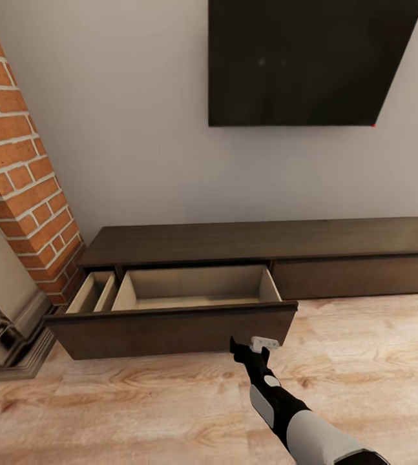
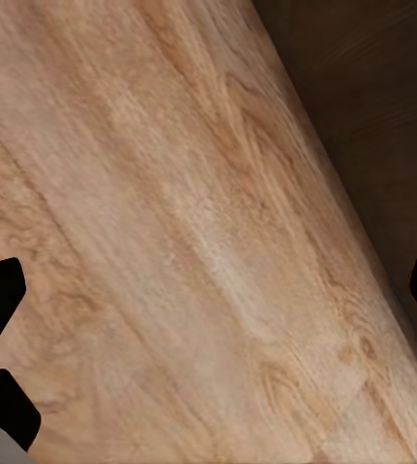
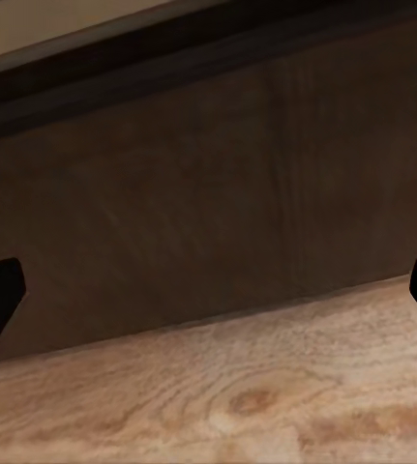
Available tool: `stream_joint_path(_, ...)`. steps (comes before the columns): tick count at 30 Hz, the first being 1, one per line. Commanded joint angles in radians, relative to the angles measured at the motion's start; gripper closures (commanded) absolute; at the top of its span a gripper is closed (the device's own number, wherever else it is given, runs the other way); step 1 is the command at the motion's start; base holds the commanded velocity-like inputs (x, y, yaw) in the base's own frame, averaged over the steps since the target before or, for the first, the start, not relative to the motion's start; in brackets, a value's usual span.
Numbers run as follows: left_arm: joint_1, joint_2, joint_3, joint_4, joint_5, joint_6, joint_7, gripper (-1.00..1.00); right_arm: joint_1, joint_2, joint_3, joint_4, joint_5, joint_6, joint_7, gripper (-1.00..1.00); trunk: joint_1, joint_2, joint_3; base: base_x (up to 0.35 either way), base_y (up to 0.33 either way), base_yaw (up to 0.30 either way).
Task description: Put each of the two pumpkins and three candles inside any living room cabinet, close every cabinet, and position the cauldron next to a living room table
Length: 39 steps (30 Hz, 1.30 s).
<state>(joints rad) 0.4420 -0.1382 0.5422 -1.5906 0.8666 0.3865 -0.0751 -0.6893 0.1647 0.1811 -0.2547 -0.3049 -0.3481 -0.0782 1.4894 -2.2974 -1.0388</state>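
Note:
The long dark-brown cabinet (image 1: 260,236) stands against the wall. Its left drawer (image 1: 170,329) is pulled out, and the pale wood inside looks bare in the part I can see. The right drawer front (image 1: 357,276) sits flush and shut. My right gripper (image 1: 252,345) is open, low over the floor, just in front of the open drawer's right end. In the right wrist view that gripper (image 3: 208,300) faces the dark drawer front (image 3: 198,203) at close range. My left gripper (image 2: 208,300) is open over bare wood floor. The pumpkins, candles and cauldron are out of view.
A brick chimney column (image 1: 21,168) and a stone fireplace base (image 1: 2,323) stand left of the cabinet. A black TV (image 1: 305,58) hangs on the wall above it. Light wood floor (image 1: 137,413) stretches in front.

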Motion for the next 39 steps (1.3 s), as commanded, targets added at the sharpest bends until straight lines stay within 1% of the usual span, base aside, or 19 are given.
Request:
stream_joint_path(1,0.0,-0.001,0.005,0.0,0.007,0.008,-0.003,-1.0,-0.001,0.0,0.01,0.0,-0.007,-0.004,-0.005,-1.0,0.004,-0.008,-0.003,0.0,0.0,-0.074)
stream_joint_path(9,0.0,-0.001,0.012,0.007,0.006,0.007,-0.002,-1.0,-0.002,0.001,0.017,-0.008,-0.005,-0.005,-0.007,-1.0,0.035,-0.064,-0.018,0.0,0.0,-0.065)
stream_joint_path(10,0.0,-0.001,0.013,0.007,0.006,0.006,-0.001,-1.0,-0.003,0.001,0.018,-0.008,0.005,-0.005,-0.007,-1.0,0.038,-0.071,-0.02,0.0,0.0,-0.016)
stream_joint_path(11,0.0,-0.001,0.013,0.007,0.006,0.006,0.001,-1.0,-0.003,0.001,0.019,-0.008,0.028,-0.004,-0.007,-1.0,0.042,-0.078,-0.023,0.0,0.0,-0.011)
stream_joint_path(13,0.0,-0.001,0.013,0.007,0.006,0.005,0.003,-1.0,-0.003,0.001,0.019,-0.008,0.072,-0.003,-0.008,-1.0,0.042,-0.078,-0.022,0.0,0.0,-0.008)
stream_joint_path(15,0.0,-0.001,0.012,0.011,0.004,0.007,0.0,-1.0,-0.003,0.001,0.017,-0.008,0.191,0.0,-0.01,-1.0,0.042,-0.078,-0.021,0.0,0.0,-0.004)
stream_joint_path(17,0.0,0.0,0.012,0.019,0.0,0.008,-0.002,-1.0,-0.003,0.002,0.015,-0.008,0.243,0.002,-0.011,-1.0,0.042,-0.078,-0.021,0.0,0.0,-0.002)
stream_joint_path(18,0.0,0.0,0.012,0.034,-0.004,0.009,-0.001,-1.0,-0.004,0.003,0.014,-0.007,0.282,0.011,-0.012,-1.0,0.042,-0.078,-0.021,0.0,0.0,-0.001)
stream_joint_path(19,0.0,0.001,0.012,0.045,-0.005,0.009,-0.001,-1.0,-0.004,0.003,0.014,-0.007,0.296,0.022,-0.011,-1.0,0.042,-0.078,-0.021,0.0,0.0,0.0)
stream_joint_path(20,0.0,0.001,0.013,0.072,-0.006,0.007,-0.001,-1.0,-0.004,0.003,0.013,-0.008,0.315,0.057,-0.01,-1.0,0.042,-0.078,-0.021,0.043,0.0,-0.001)
stream_joint_path(22,0.0,0.003,0.014,0.098,-0.007,0.006,-0.001,-1.0,-0.004,0.003,0.011,-0.008,0.327,0.101,-0.009,-1.0,0.042,-0.078,-0.021,0.136,0.0,0.0)
stream_joint_path(23,0.0,0.005,0.017,0.118,-0.007,0.004,-0.001,-1.0,-0.004,0.003,0.011,-0.01,0.334,0.139,-0.009,-1.0,0.042,-0.078,-0.021,0.213,0.0,0.0)
stream_joint_path(25,0.0,0.007,0.025,0.136,-0.007,0.002,-0.002,-1.0,-0.005,0.001,0.009,-0.023,0.34,0.18,-0.007,-1.0,0.042,-0.078,-0.021,0.258,0.0,0.0)
stream_joint_path(30,0.0,0.009,0.034,0.152,-0.008,0.001,-0.002,-1.0,-0.005,0.0,0.003,-0.071,0.335,0.225,-0.008,-1.0,0.042,-0.078,-0.021,0.315,0.0,0.0)
stream_joint_path(34,0.0,0.009,0.036,0.156,-0.008,0.0,-0.001,-1.0,-0.006,0.0,-0.005,-0.08,0.31,0.267,-0.012,-1.0,0.042,-0.078,-0.021,0.338,0.0,0.0)
stream_joint_path(35,0.0,0.009,0.041,0.157,-0.008,-0.001,-0.001,-1.0,-0.006,0.001,-0.016,-0.083,0.265,0.282,-0.013,-1.0,0.042,-0.078,-0.021,0.343,0.0,0.0)
stream_joint_path(37,0.0,0.009,0.045,0.158,-0.008,-0.001,-0.001,-1.0,-0.006,0.001,-0.019,-0.085,0.249,0.285,-0.014,-1.0,0.042,-0.078,-0.021,0.343,0.0,0.0)
stream_joint_path(39,0.0,0.009,0.047,0.158,-0.008,-0.001,-0.001,-1.0,-0.006,0.001,-0.02,-0.085,0.244,0.286,-0.014,-1.0,0.042,-0.078,-0.021,0.344,0.0,0.0)
